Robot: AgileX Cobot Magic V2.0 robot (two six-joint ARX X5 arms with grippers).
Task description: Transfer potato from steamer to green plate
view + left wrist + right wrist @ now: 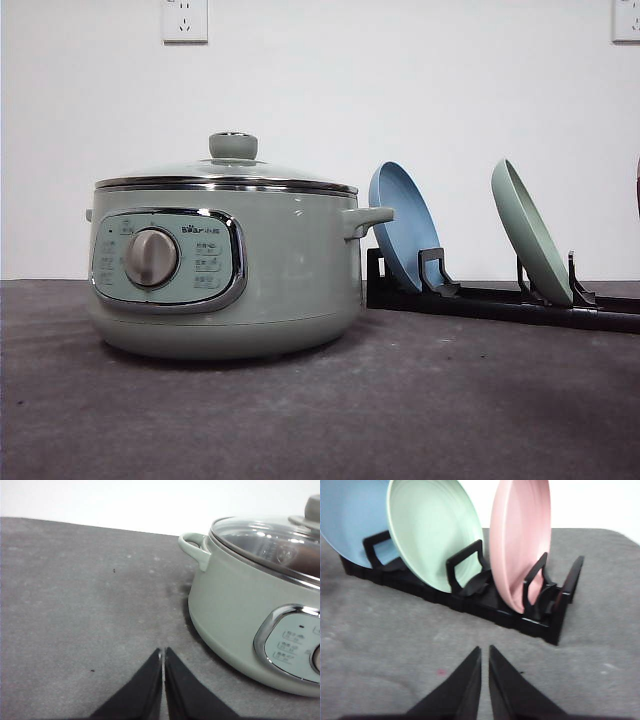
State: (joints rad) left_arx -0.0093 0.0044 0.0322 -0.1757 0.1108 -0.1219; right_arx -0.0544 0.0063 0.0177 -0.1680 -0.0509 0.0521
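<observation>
Left wrist view. The left gripper (163, 652) hangs over the dark grey worktop (80, 605), its two black fingers (145, 690) pressed together, tips nearly touching, with nothing between them. Beside it stands the steamer (235, 605), a pale green pot resting on the worktop, well apart from the fingers. Its glass lid (265, 542) is in place, a side handle (195, 547) juts out, and part of the chrome-rimmed control panel (290, 642) is visible.

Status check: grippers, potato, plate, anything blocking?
Left gripper shut, empty, beside steamer. Right gripper shut, empty, facing rack. Glass lid on; potato not discernible. Green plate racked upright.
</observation>
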